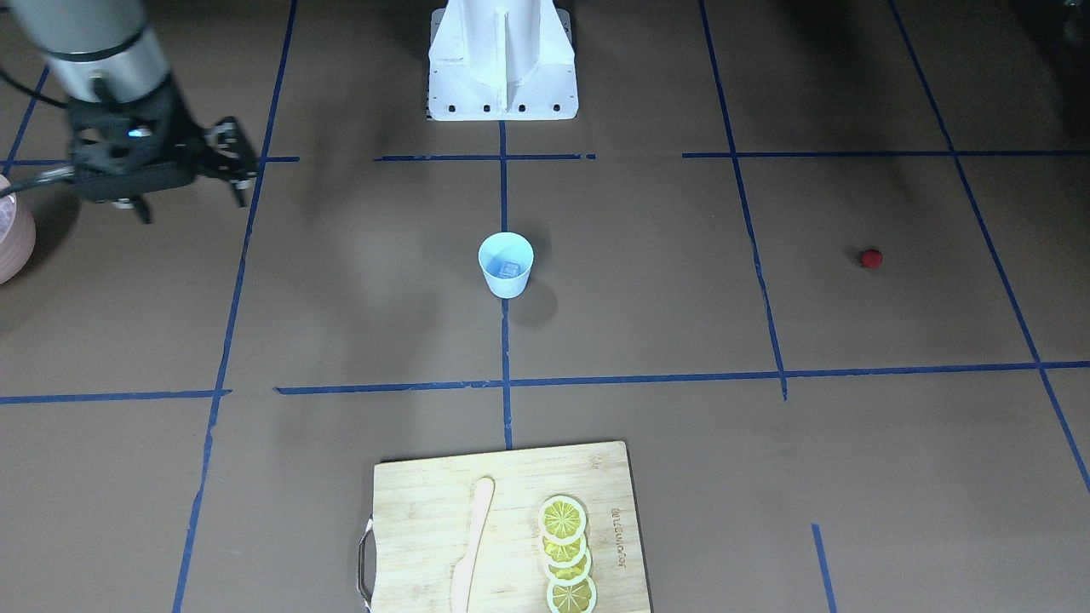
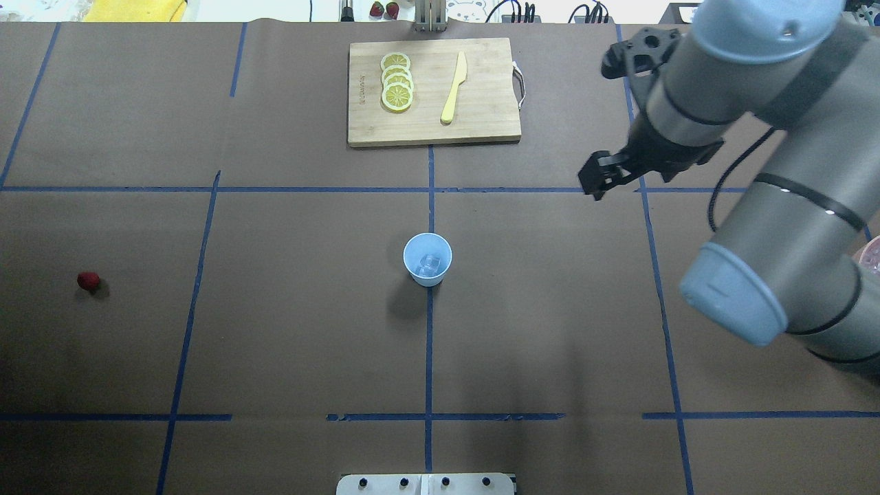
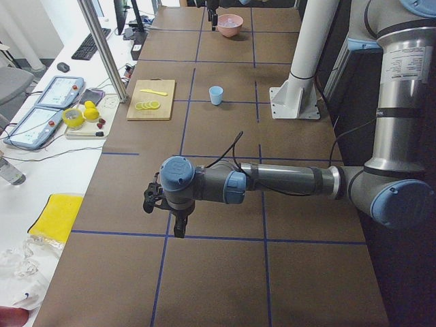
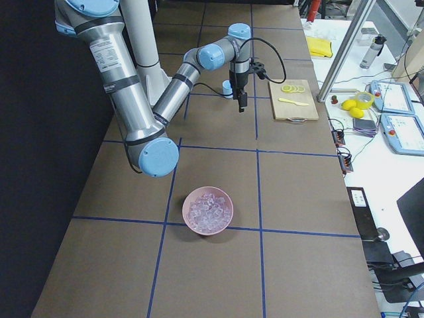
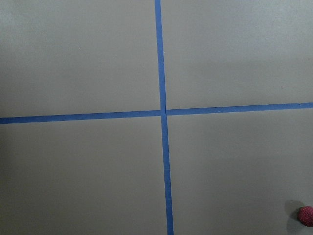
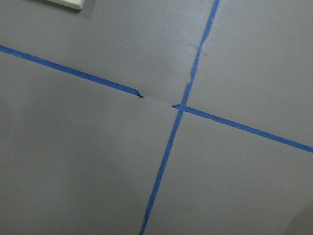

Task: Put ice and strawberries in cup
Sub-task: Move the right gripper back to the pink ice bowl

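Note:
The pale blue cup (image 2: 427, 258) stands upright at the table's middle, with one clear ice cube (image 2: 430, 262) inside; it also shows in the front view (image 1: 506, 264). The red strawberry (image 2: 88, 280) lies alone far on the robot's left, also seen in the front view (image 1: 870, 258) and at the lower right corner of the left wrist view (image 5: 305, 215). My right gripper (image 2: 595, 185) hangs above bare table right of the cup, looking open and empty. My left gripper (image 3: 178, 228) shows only in the exterior left view; I cannot tell if it is open or shut.
A pink bowl (image 4: 208, 211) full of ice cubes sits on the robot's right. A wooden cutting board (image 2: 433, 89) at the far edge holds several lemon slices (image 2: 397, 81) and a yellow knife (image 2: 454, 86). Blue tape lines cross the brown table.

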